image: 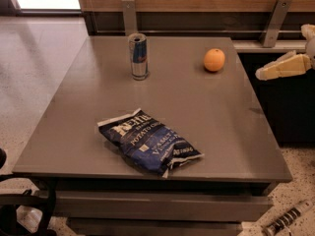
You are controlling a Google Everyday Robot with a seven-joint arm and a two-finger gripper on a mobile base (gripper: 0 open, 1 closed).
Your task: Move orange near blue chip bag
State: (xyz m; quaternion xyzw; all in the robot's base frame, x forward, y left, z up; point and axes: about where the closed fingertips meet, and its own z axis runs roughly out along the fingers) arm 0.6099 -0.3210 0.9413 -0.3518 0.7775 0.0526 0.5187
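The orange (214, 60) sits on the grey table (206, 117) near its far right corner. The blue chip bag (149, 142) lies flat near the table's front edge, left of centre, with white lettering facing up. My gripper (263, 73) enters from the right edge, held in the air just past the table's right side. It is to the right of the orange and apart from it. It holds nothing that I can see.
A slim blue-and-silver drink can (139, 56) stands upright at the far left-centre of the table. A wooden wall with two metal brackets (129, 14) runs behind the table. Speckled floor lies to the left and front.
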